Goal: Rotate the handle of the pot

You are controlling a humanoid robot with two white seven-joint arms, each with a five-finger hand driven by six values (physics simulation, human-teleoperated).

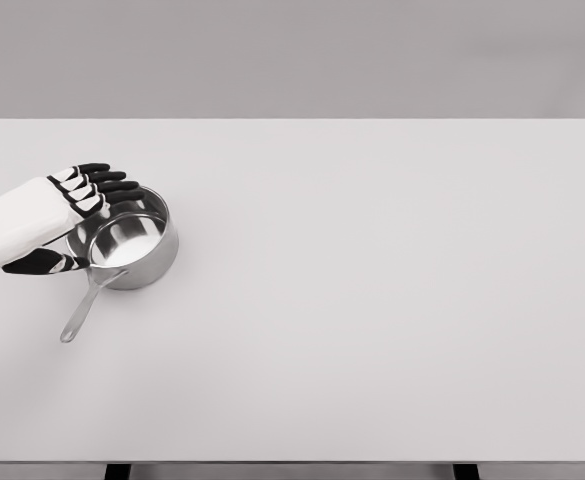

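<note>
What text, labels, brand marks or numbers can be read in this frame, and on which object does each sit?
None can be read.
Saucepan: bare polished metal, no brand or stamp visible, and its handle is plain too.
Left hand: white and black panels, no lettering.
Table: plain white surface, no marks or signs.

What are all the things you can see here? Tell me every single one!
Shiny silver metal pot: one, silver, on the left part of the table, upright and empty.
Long thin metal pot handle: one, silver, sticking out from the pot toward the lower left.
Wide white table: one, white, filling most of the picture, with a grey wall behind it.
Dark table legs: two visible, black, peeking out at the bottom edge.
Robot's left hand: one, white with black fingers, coming in from the left, fingers spread along the pot's far rim, thumb near the handle's base.
Right hand: not in view.
</note>
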